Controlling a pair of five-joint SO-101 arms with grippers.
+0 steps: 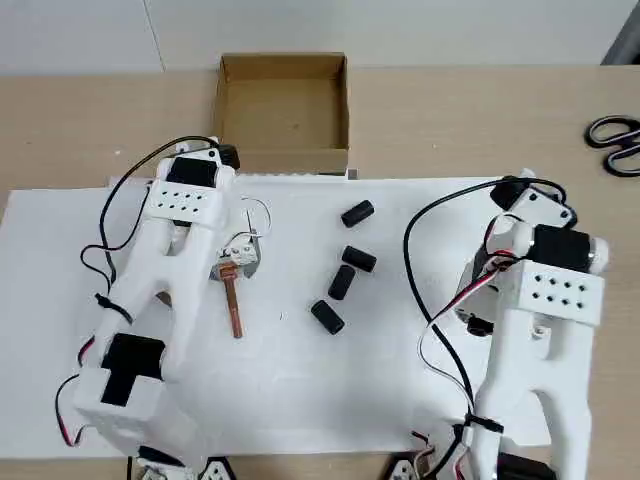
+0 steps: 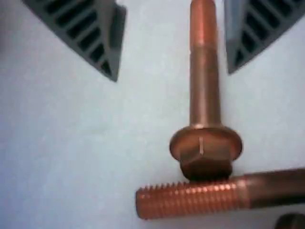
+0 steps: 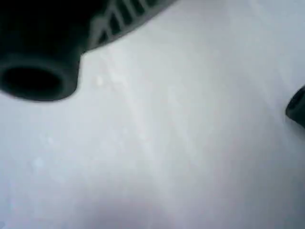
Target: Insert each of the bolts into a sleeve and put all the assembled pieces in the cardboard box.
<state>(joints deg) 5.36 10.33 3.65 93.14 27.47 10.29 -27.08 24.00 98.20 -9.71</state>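
Copper bolt lies flat on the white sheet. Its shank runs between the two fingers of the left gripper. Jaws are spread wide and neither finger touches the bolt. Its flanged head butts against the threaded end of a second bolt, which lies crosswise to it. In the high view the left gripper hangs over the left half of the sheet. A bolt shank shows from under it, pointing toward the near edge.

Right gripper looks closed on a black sleeve. The sleeve is held clear of the sheet, with its open bore facing the wrist camera and a ribbed finger against its side. The right arm stands at the sheet's right edge.

Four loose sleeves lie on their sides mid-sheet, between the arms and apart from the bolts. The cardboard box stands open-topped on the wooden table, at the sheet's far edge just beyond the left gripper. Scissors lie at the table's far right.
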